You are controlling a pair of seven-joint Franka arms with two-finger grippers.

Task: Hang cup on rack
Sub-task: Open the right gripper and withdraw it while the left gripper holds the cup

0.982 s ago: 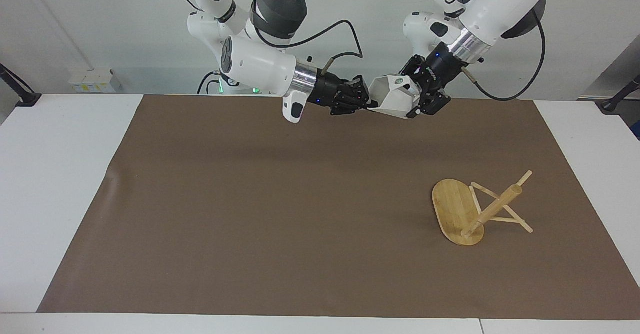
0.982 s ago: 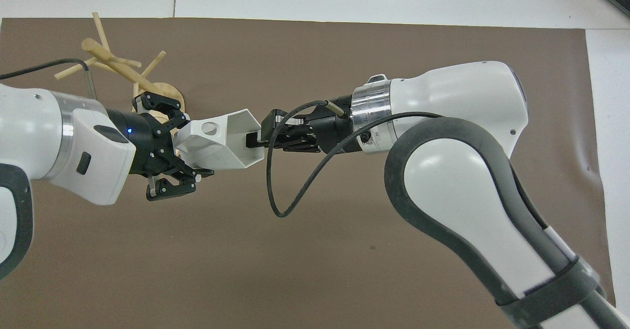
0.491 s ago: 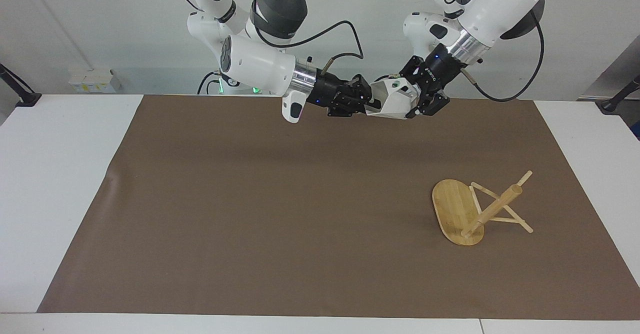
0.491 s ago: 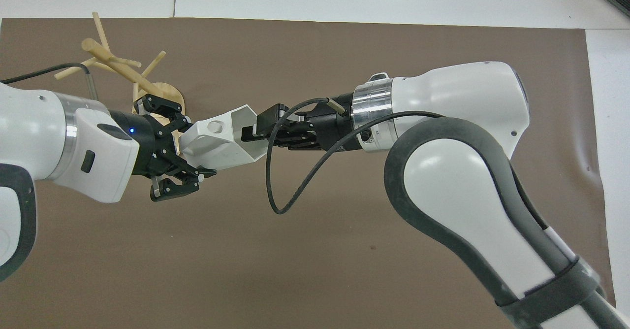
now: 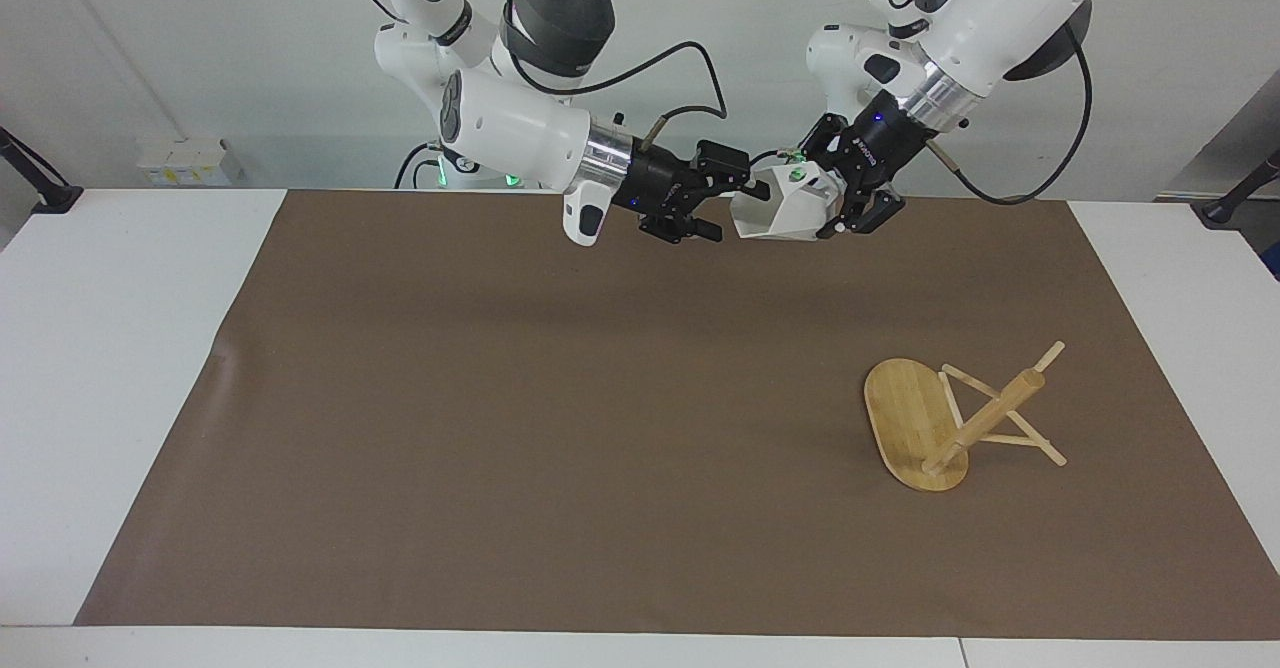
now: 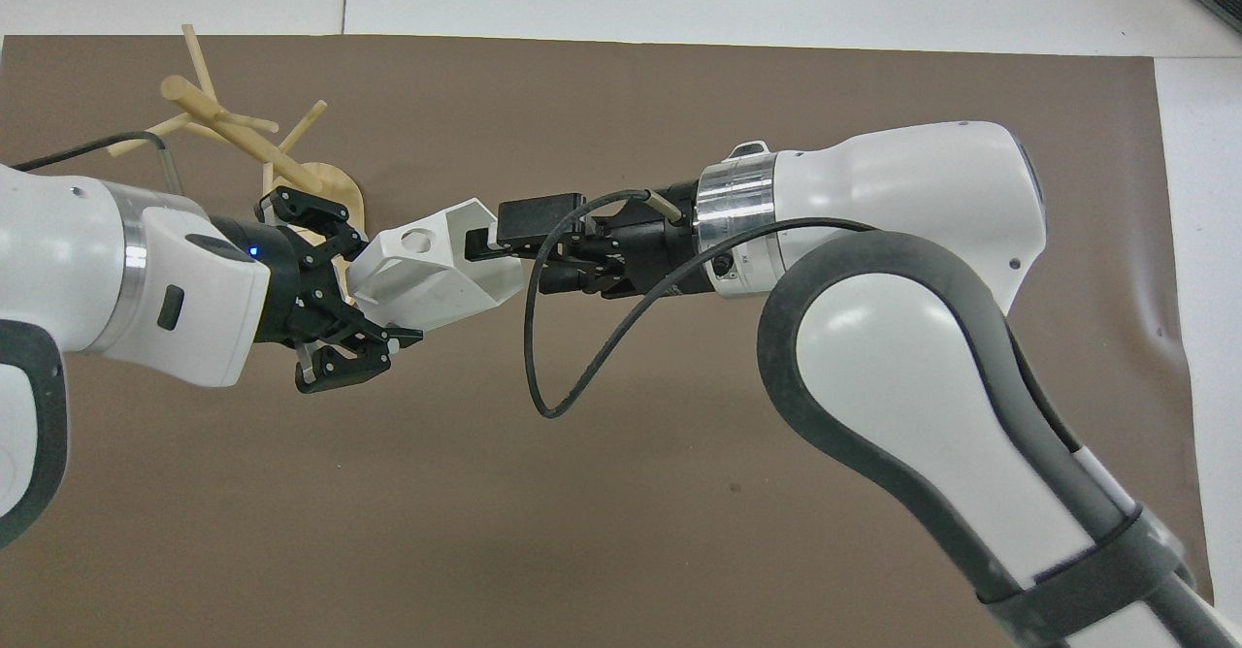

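The white faceted cup (image 5: 775, 210) hangs in the air over the mat's edge nearest the robots, lying on its side. My left gripper (image 5: 818, 194) is shut on its bottom end, by the handle with the round hole (image 6: 419, 239). My right gripper (image 5: 728, 198) is open at the cup's mouth, fingers spread above and below the rim. In the overhead view the cup (image 6: 441, 275) sits between the left gripper (image 6: 380, 286) and the right gripper (image 6: 497, 255). The bamboo rack (image 5: 985, 418) stands upright on the mat toward the left arm's end, its oval base (image 5: 905, 418) flat.
A brown mat (image 5: 520, 428) covers most of the white table (image 5: 110, 348). The rack's post points up and its pegs (image 6: 228, 129) stick out from it, just past my left gripper in the overhead view. A black cable (image 6: 543, 376) loops under my right wrist.
My right gripper has opened and let go of the cup's rim. The left gripper keeps hold of the cup and has tilted it a little.
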